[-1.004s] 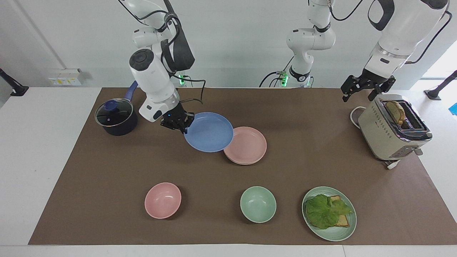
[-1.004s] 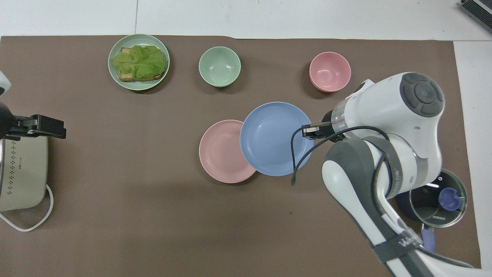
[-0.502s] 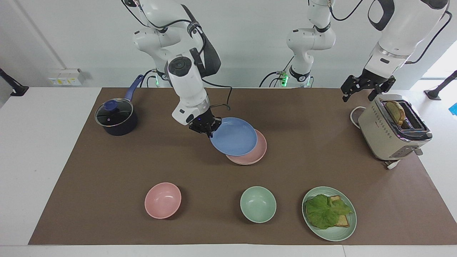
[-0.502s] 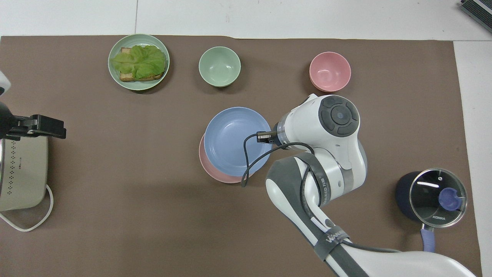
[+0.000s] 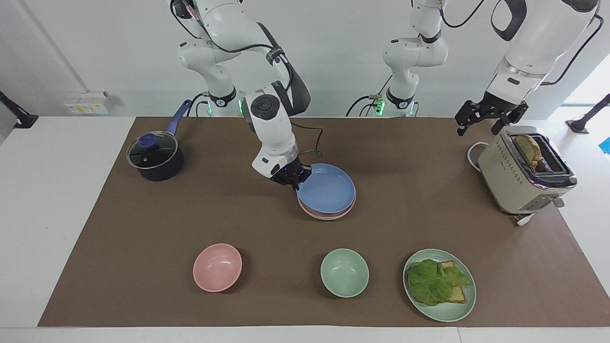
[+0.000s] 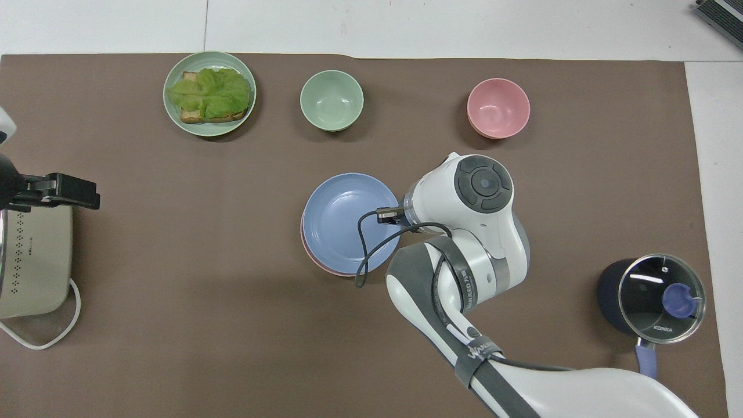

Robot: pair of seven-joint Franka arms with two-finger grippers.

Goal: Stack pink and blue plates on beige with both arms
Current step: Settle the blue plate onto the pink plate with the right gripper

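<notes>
Glass pot lid (image 6: 662,299) reads "KONKA" near its rim.

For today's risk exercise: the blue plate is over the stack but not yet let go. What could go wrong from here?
1. The right gripper is shut on the blue plate at its rim; opening or withdrawing carelessly might drag it off the pink plate.
2. The plate looks slightly tilted, so it may settle off-centre.
</notes>
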